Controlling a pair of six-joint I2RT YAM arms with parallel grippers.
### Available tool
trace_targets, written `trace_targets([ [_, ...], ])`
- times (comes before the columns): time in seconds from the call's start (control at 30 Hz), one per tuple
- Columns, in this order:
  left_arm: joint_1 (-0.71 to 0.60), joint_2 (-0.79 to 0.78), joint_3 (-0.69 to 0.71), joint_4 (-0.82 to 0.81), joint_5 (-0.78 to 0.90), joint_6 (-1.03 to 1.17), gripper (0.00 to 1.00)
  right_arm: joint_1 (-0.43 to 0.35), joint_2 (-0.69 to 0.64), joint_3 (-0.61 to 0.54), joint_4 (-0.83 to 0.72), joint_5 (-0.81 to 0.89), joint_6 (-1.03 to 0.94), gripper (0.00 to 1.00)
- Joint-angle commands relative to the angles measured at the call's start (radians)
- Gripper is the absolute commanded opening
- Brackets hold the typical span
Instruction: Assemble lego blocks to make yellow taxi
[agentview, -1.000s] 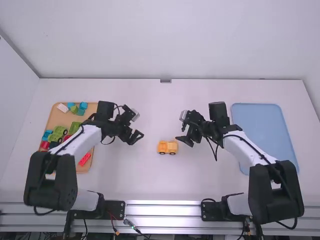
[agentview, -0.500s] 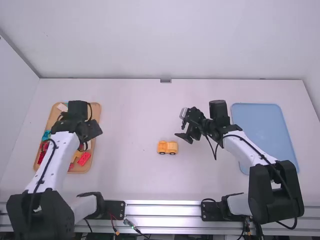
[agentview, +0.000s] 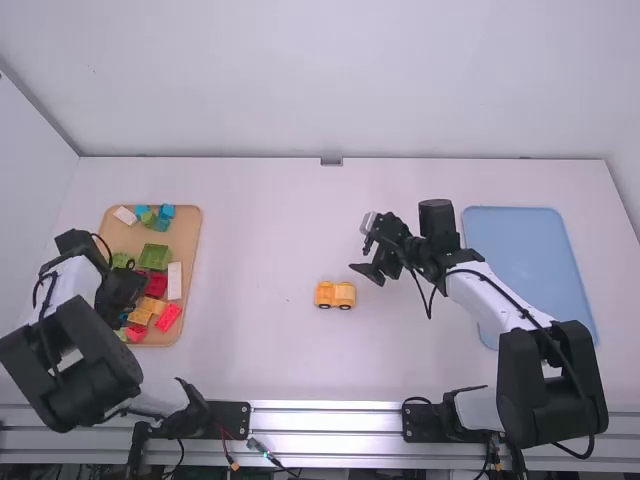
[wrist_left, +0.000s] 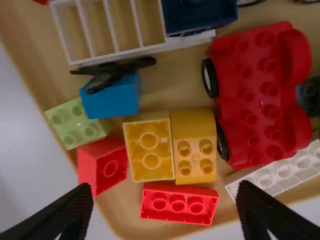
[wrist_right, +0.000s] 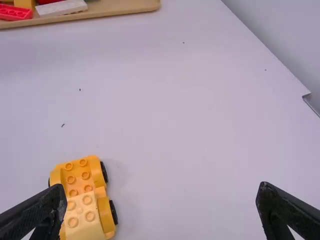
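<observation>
Yellow vehicle (agentview: 335, 295): found upright on its wheels on the white table (agentview: 260, 350), between the two trays and well apart from both. A lighter yellow block (wrist_right: 82, 215) is seen mounted on one end of its orange-yellow body.
Left gripper (agentview: 122, 292): positioned over the tan tray (agentview: 188, 240); its fingers are seen spread wide in the left wrist view.
Right gripper (agentview: 362, 248): held above the table, near the yellow vehicle; its fingers are likewise seen spread.
Yellow blocks: two noted in the tan tray, side by side and touching, one hollow side up (wrist_left: 148, 152), the other studs up (wrist_left: 195, 150).
Adjoining pieces: a red block (wrist_left: 179, 205) and a red wheeled piece (wrist_left: 257, 100) are noted beside the yellow blocks; a blue block (wrist_left: 111, 100) is placed near them.
Blue tray (agentview: 520, 265): located on the right side of the table, partly covered by the right arm.
</observation>
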Motion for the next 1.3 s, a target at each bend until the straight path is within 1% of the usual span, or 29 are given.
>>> trace_targets([
  [0.0, -0.005, 0.045, 0.013, 0.008, 0.059, 0.033, 0.74, 0.010, -0.016, 0.006, -0.002, 0.001, 0.007, 0.99],
  [0.03, -0.008, 0.064, 0.013, 0.016, 0.058, 0.029, 0.66, 0.009, -0.016, 0.006, -0.003, 0.001, 0.006, 0.99],
  [0.07, -0.008, 0.067, 0.013, 0.018, 0.057, 0.029, 0.66, 0.009, -0.016, 0.006, -0.003, 0.001, 0.006, 0.99],
  [0.13, -0.008, 0.091, 0.013, 0.024, 0.052, 0.010, 0.54, 0.008, -0.016, 0.006, -0.004, 0.001, 0.007, 0.99],
  [0.17, -0.008, 0.096, 0.013, 0.021, 0.045, 0.003, 0.51, 0.008, -0.016, 0.006, -0.005, 0.001, 0.007, 0.99],
  [0.37, -0.002, 0.102, 0.009, 0.012, 0.027, -0.001, 0.45, 0.008, -0.016, 0.006, -0.004, 0.001, 0.007, 0.99],
  [0.47, -0.006, 0.102, 0.009, -0.017, -0.029, -0.042, 0.42, 0.008, -0.016, 0.006, -0.004, 0.001, 0.007, 1.00],
  [0.53, -0.006, 0.102, 0.009, -0.040, -0.071, -0.076, 0.41, 0.008, -0.016, 0.006, -0.005, 0.001, 0.007, 0.99],
  [0.83, -0.006, 0.102, 0.005, -0.038, -0.074, -0.069, 0.43, 0.008, -0.016, 0.006, -0.006, 0.001, 0.007, 0.99],
  [1.1, -0.006, 0.102, -0.046, 0.032, -0.061, -0.041, 0.44, 0.008, -0.016, 0.006, -0.008, 0.001, 0.007, 0.99],
  [1.23, -0.006, 0.102, -0.059, 0.054, -0.040, -0.016, 0.43, 0.008, -0.016, 0.006, -0.008, 0.001, 0.007, 0.99],
  [1.27, -0.006, 0.102, -0.059, 0.050, -0.044, -0.019, 0.40, 0.008, -0.016, 0.006, -0.008, 0.001, 0.007, 0.99],
])
